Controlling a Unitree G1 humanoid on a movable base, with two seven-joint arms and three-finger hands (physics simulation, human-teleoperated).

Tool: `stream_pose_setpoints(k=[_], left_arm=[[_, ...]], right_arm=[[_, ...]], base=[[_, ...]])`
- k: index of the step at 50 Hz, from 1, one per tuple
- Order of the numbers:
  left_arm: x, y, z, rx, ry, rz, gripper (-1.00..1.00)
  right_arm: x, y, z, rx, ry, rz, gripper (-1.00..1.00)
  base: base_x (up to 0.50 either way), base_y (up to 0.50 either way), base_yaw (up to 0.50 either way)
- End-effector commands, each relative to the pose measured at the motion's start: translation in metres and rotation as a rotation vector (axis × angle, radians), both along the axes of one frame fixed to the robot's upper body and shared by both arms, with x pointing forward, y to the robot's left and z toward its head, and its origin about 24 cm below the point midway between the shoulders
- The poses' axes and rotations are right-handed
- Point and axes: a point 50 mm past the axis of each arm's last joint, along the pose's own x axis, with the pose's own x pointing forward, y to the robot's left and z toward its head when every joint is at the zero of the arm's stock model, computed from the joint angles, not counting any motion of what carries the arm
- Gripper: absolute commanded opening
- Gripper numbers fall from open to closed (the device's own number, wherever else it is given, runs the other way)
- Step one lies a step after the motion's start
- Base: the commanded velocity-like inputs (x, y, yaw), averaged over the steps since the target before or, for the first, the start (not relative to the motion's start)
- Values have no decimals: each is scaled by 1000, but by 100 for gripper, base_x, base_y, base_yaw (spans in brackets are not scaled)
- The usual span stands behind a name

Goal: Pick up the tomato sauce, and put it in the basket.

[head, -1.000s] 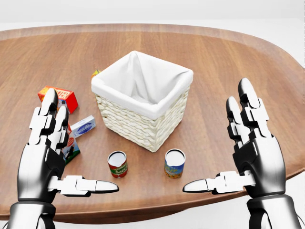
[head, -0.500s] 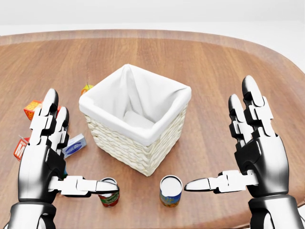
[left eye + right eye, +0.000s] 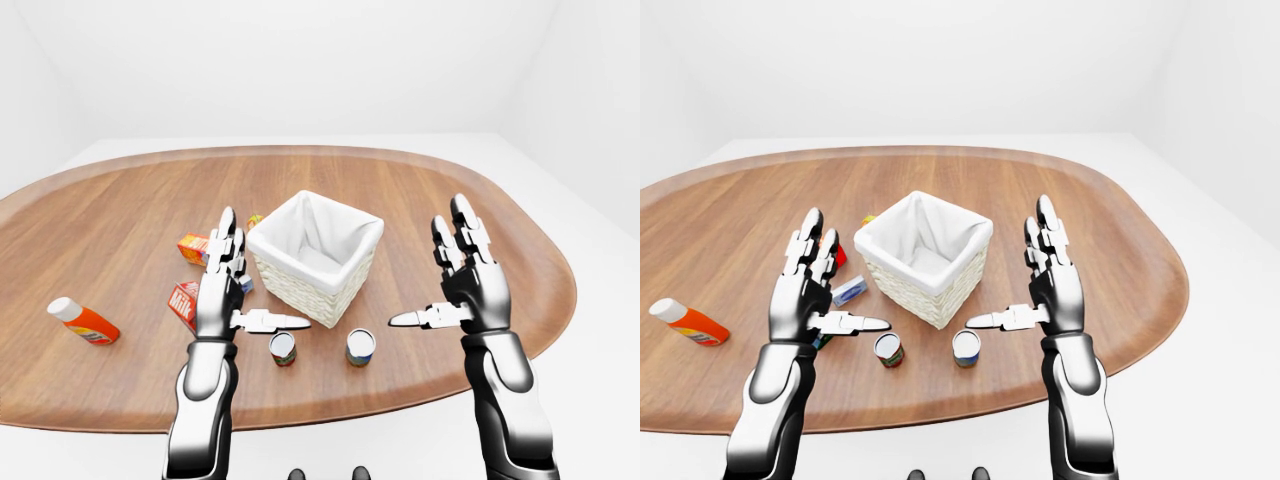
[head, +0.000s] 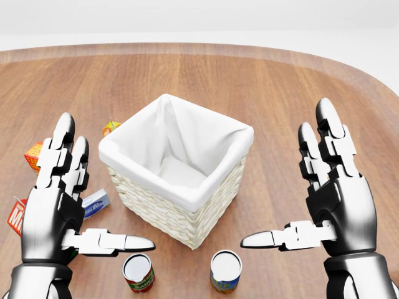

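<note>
The tomato sauce can (image 4: 138, 273), red-labelled with a white lid, stands upright on the wooden table at the bottom of the head view, below the basket's lower left wall. The woven basket (image 4: 167, 218) with a white cloth liner stands in the middle, empty. My left hand (image 4: 106, 187) is open, raised above and left of the can, with its thumb just over it and not touching. My right hand (image 4: 283, 174) is open and empty to the right of the basket.
A second can (image 4: 225, 271) with a blue and yellow label stands right of the tomato sauce. Small boxes (image 4: 95, 202) lie left of the basket, partly behind my left hand. An orange bottle (image 3: 85, 320) lies far left. The table's near edge (image 3: 330, 405) runs just below the cans.
The whole head view has shifted: basket and cans have slid down and grown larger, so the camera has moved closer. Both hands hold the same open pose.
</note>
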Motion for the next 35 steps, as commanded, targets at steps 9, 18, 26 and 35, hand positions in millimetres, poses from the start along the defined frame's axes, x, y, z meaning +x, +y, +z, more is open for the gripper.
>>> stream_pose_setpoints(k=[9,18,26,35], left_arm=[[-1,0,2,27,-9,2,100],[-2,0,4,35,-16,4,100],[-1,0,2,36,-11,4,100],[-3,-1,6,44,-27,4,100]], right_arm=[[0,0,-1,-7,6,-1,100],[-1,0,1,8,-7,7,100],[-5,1,2,21,-12,37,100],[-3,2,-4,-9,14,24,100]], base=[[0,0,0],[0,0,0],[18,0,0],[0,0,0]])
